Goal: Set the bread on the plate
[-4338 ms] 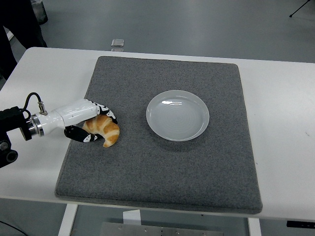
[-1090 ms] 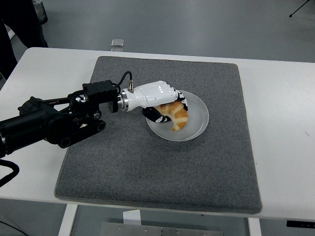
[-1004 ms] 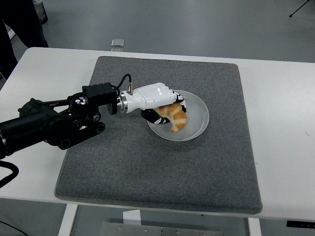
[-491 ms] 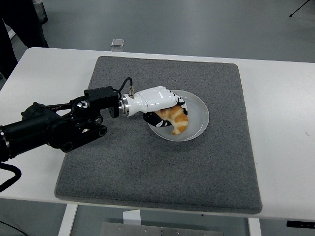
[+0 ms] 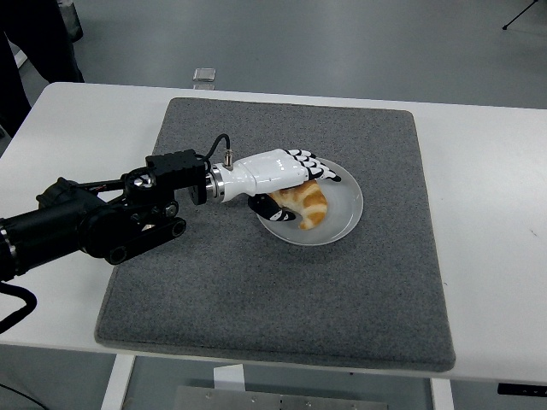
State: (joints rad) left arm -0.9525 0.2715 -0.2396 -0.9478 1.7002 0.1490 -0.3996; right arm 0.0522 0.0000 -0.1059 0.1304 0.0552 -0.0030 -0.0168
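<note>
A golden croissant (image 5: 303,205) lies on the white round plate (image 5: 346,213) in the middle of the grey mat. My left hand (image 5: 295,175), white with black fingertips, reaches over the plate's left half, right above the croissant. Its fingers (image 5: 320,168) are spread flat over the bread and no longer wrap it. The thumb side below the bread is partly hidden. The right arm is out of view.
A grey mat (image 5: 282,290) covers the middle of the white table (image 5: 496,222). A small clear object (image 5: 203,75) lies at the table's far edge. A person's dark clothing (image 5: 34,38) shows at the top left.
My left hand carried the croissant from the mat's left side to the plate. In the last half second its fingers have opened and spread above the bread, which rests on the plate.
</note>
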